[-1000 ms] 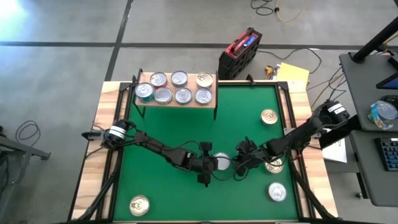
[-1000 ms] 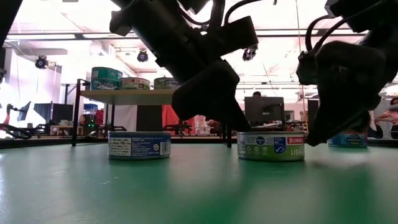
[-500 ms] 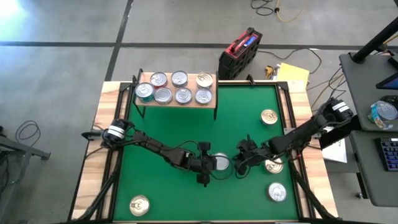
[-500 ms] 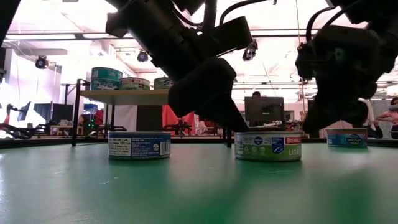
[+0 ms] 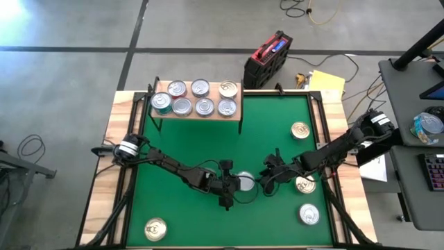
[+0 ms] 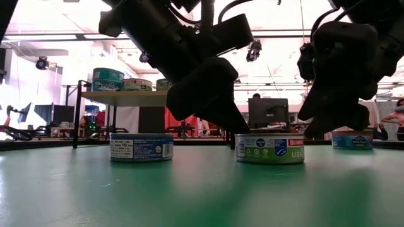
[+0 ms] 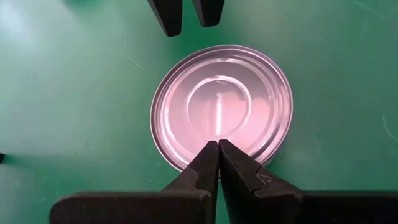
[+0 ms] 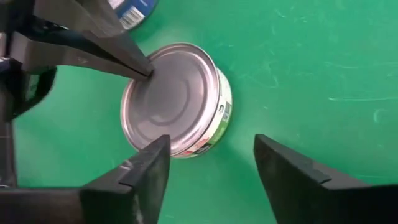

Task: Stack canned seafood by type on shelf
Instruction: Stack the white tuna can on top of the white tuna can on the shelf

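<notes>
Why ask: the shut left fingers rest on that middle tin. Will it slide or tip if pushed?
Probably slide: the tin is low, wide and lies flat on the green mat. Its smooth lid might let the left gripper skid off.

Since a second ago, the right gripper [image 8: 211, 168] spreads its fingers apart and now stands open beside the silver-topped tin [image 8: 174, 99] at mid-mat, lifted slightly clear of it in the low view. That tin [image 6: 269, 149] sits a little further toward the left arm's side than before. The left gripper [image 7: 217, 149], closed, shifts the same way, its tips on the lid.
</notes>
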You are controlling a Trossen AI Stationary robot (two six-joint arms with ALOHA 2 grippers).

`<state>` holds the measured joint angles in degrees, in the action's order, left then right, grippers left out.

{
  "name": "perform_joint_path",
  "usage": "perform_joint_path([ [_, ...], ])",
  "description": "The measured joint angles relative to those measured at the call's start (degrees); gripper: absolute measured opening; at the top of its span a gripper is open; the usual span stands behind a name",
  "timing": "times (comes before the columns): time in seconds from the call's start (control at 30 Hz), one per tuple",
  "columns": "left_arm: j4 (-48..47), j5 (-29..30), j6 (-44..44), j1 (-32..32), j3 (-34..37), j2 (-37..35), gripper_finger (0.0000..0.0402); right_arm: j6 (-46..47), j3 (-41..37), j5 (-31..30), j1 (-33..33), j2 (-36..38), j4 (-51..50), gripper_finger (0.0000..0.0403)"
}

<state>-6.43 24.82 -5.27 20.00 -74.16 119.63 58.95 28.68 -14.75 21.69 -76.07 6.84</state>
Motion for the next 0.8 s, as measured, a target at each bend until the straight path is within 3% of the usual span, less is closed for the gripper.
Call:
perform_joint_path([
  [0.33,2.00,0.61,-2.14,0.60,1.36,0.00,0.0000,1.33,-3.50,-0.19,0.00,-2.65,9.18,0.0279],
  [0.8,12.91,2.64,-4.18,1.74,6.97,-0.04,0.0000,0.28,-2.93,4.83,-1.79,-10.69,19.77,0.0287],
])
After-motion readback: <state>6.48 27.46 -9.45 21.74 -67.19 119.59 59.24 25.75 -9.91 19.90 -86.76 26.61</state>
